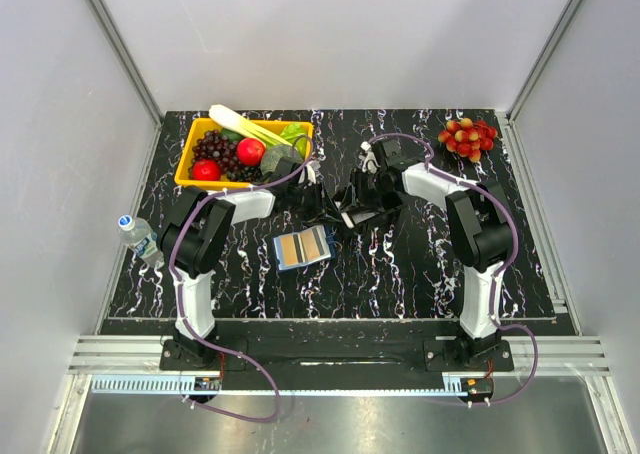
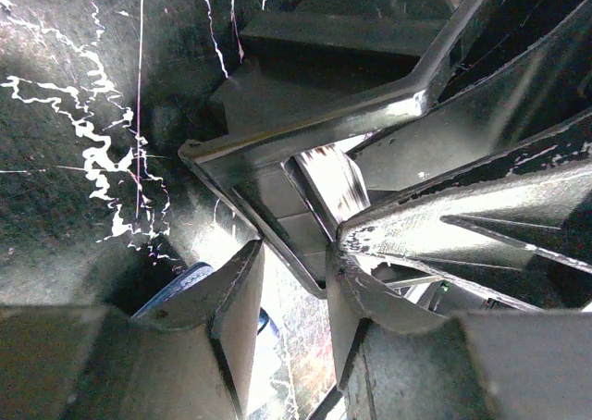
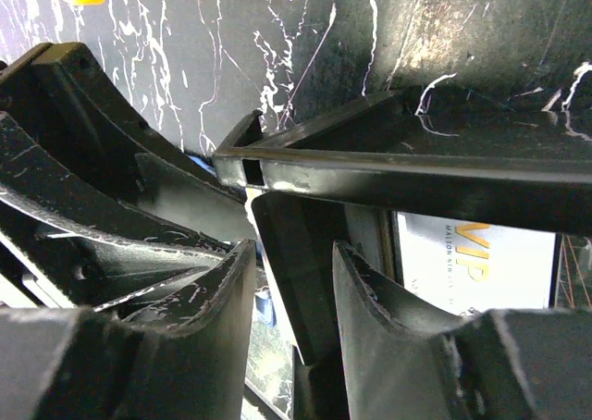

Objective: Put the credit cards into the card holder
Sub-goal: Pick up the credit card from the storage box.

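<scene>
The card holder [image 1: 302, 246] lies open on the table [image 1: 400, 274], near the middle and a little left, with tan panels [image 1: 291, 250] on both halves. Just beyond it, both arms meet over the black tray [image 3: 388, 166]. A white card [image 3: 472, 258] with printed letters lies inside this tray. The right gripper [image 3: 291, 249] stands over the tray wall, one finger on each side, and seems to pinch it. The left gripper [image 2: 296, 263] has its jaws a little apart at the tray's corner rim; whether it grips the rim cannot be told.
</scene>
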Robot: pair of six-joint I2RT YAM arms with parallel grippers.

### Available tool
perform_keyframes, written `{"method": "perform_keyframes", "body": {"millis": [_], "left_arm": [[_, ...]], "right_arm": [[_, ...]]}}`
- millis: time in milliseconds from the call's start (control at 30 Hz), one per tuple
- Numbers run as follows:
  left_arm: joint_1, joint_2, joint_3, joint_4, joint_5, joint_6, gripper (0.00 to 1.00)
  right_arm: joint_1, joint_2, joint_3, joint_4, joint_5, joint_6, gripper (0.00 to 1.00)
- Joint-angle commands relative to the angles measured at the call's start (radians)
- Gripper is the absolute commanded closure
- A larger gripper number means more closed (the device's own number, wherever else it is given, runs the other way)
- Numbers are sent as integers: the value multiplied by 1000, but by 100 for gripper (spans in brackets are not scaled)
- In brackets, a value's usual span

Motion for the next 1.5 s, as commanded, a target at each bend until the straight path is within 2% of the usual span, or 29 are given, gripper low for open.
{"method": "perform_keyframes", "body": {"millis": [0,200,367,500,533,667,967,1033,1333,1467], "left_arm": [[-3,9,11,67,8,-8,64],[-3,3,6,65,8,-7,64],[-2,1,4,67,8,-8,63],[-3,1,3,68,11,-8,64],[-2,1,4,70,13,-8,64],[-2,-4,1,70,11,-7,64],[-3,-13,-8,71,10,-7,64],[-2,-14,-6,71,8,-5,64],[-3,-10,-6,71,8,-4,63],[-3,-13,-6,73,8,-4,64]], "right_arm": [[5,-56,17,34,-72,30,56],[5,-79,0,40,-69,37,57],[5,-90,-9,40,-54,40,63],[5,-81,-8,42,-58,41,69],[5,-79,-8,40,-57,41,75],[5,-82,-8,39,-29,44,86],[5,-99,37,-9,146,3,94],[4,-95,44,-15,153,-6,100],[51,-64,107,-124,233,-111,100],[74,-35,121,-173,278,-152,96]]}}
